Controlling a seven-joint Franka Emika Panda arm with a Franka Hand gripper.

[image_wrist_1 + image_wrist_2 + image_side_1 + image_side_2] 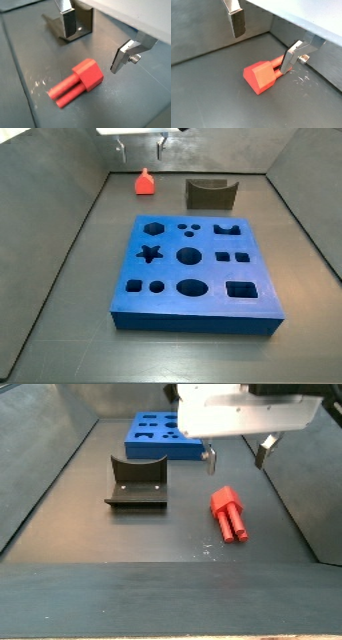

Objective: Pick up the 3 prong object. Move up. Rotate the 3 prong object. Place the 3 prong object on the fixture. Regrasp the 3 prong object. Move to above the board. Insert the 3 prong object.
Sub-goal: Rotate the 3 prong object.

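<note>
- Floor (134, 534) of dark grey fills the nearest ground in a side view, and no brand, label or writing can be read on anything in any view.
- The 3 prong object (229, 515) lies flat on that floor, red-orange, just beside the fixture (138, 481) but not touching it.
- In both wrist views the object (77, 82) lies below and between the fingers (236, 19), untouched by either — both plates hang well above it.
- The gripper (93, 35) hovers above the object with its fingers wide apart, holding nothing.
- Farther off the board (164, 435) lies — blue, with shaped cut-outs, well apart from the object (144, 182).
</note>
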